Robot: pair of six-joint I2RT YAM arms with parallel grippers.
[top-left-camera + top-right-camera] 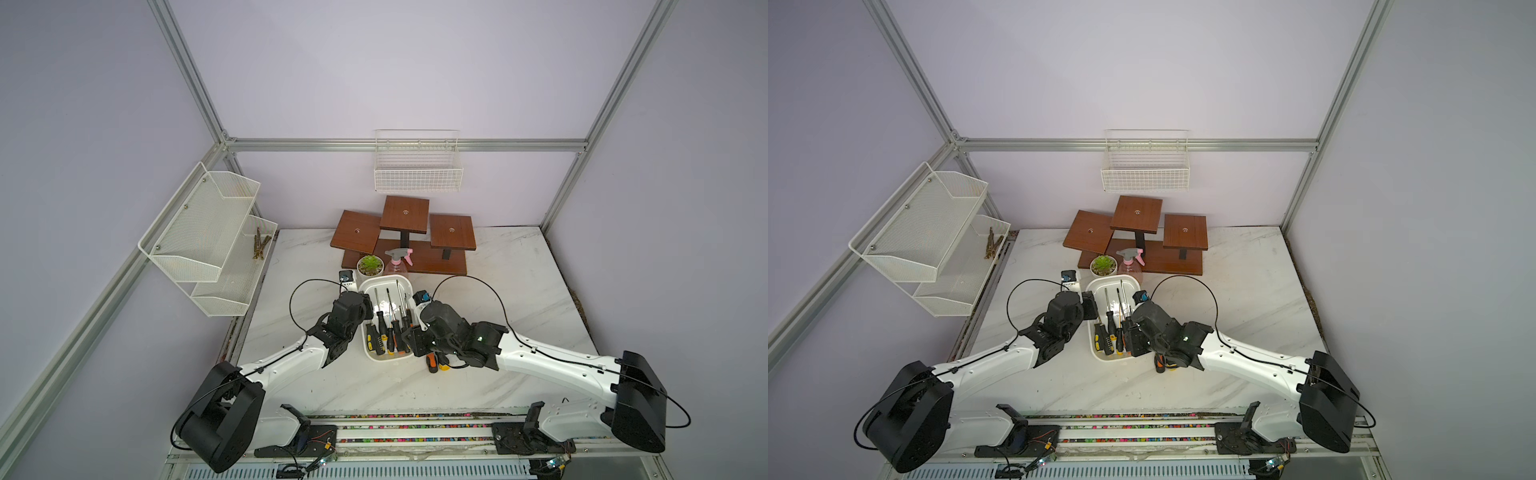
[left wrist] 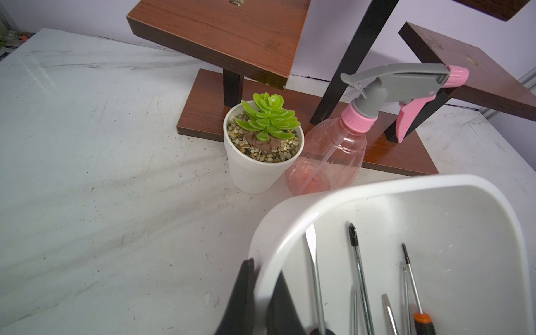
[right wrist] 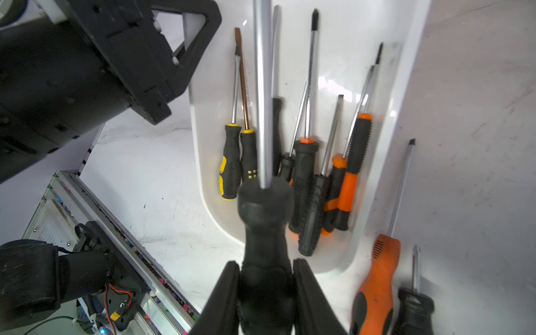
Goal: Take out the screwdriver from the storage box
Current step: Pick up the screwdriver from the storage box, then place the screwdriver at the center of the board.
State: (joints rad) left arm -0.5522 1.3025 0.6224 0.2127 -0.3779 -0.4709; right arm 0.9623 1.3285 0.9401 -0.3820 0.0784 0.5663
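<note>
The white storage box (image 1: 386, 279) (image 1: 1113, 280) lies mid-table and holds several screwdrivers (image 3: 303, 179) with black, orange and yellow handles. My left gripper (image 1: 368, 305) (image 2: 262, 269) is shut on the box's left rim (image 2: 377, 181), one finger outside the wall and one inside. My right gripper (image 1: 409, 332) (image 3: 265, 266) is shut on the black handle of a large screwdriver (image 3: 265, 226). It hangs over the box's near end, and its steel shaft points along the box toward the far end. Two more screwdrivers, one orange-handled (image 3: 377, 284) and one black (image 3: 413, 310), lie on the table right of the box.
A potted succulent (image 1: 370, 266) and a pink spray bottle (image 1: 397, 264) stand just behind the box, in front of a brown wooden tiered stand (image 1: 405, 232). A wire basket (image 1: 417, 166) hangs on the back wall. A mesh shelf (image 1: 208, 237) hangs at the left.
</note>
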